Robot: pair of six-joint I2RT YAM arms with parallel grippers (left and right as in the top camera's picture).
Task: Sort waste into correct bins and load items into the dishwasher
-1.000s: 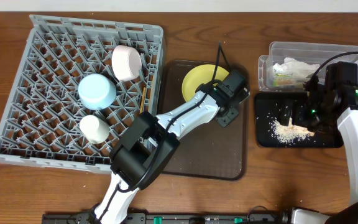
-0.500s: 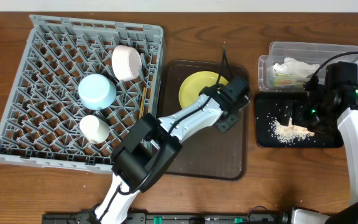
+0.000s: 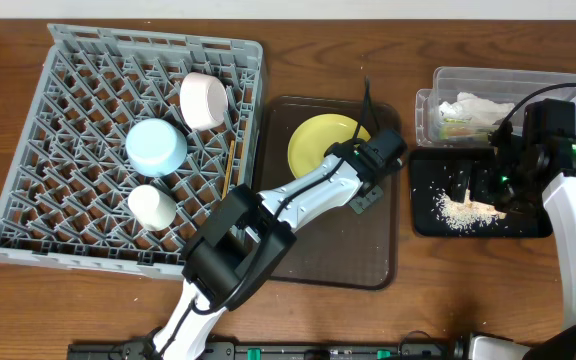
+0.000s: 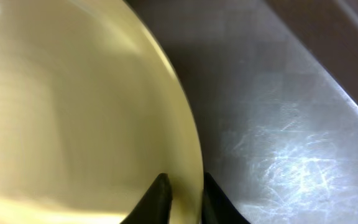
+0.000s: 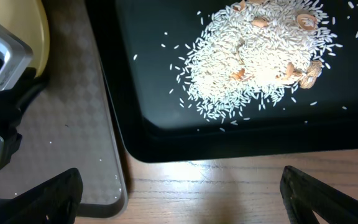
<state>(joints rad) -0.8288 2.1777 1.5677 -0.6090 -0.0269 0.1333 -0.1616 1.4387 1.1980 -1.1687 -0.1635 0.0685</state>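
My left gripper (image 3: 351, 158) is shut on the right rim of the round yellow plate (image 3: 320, 145) over the brown serving tray. In the left wrist view the fingertips (image 4: 182, 188) pinch the plate's edge (image 4: 73, 112). My right gripper (image 3: 503, 190) is open and empty above the black tray (image 3: 530, 226), near the rice heap (image 3: 460, 210). In the right wrist view the fingers (image 5: 182, 193) spread wide below the rice (image 5: 260, 56). The white napkin (image 3: 478, 105) and green-orange scrap (image 3: 453, 122) lie in the clear tub (image 3: 448, 78).
The grey dish rack (image 3: 78, 80) at the left holds the light blue bowl (image 3: 156, 147), light pink bowl (image 3: 203, 100), small white cup (image 3: 153, 205) and chopsticks (image 3: 231, 165). The brown serving tray (image 3: 338, 250) lies between the rack and the bins.
My left gripper has shifted slightly with the plate in it, and the plate has moved a little left and looks larger. The right arm has not moved.
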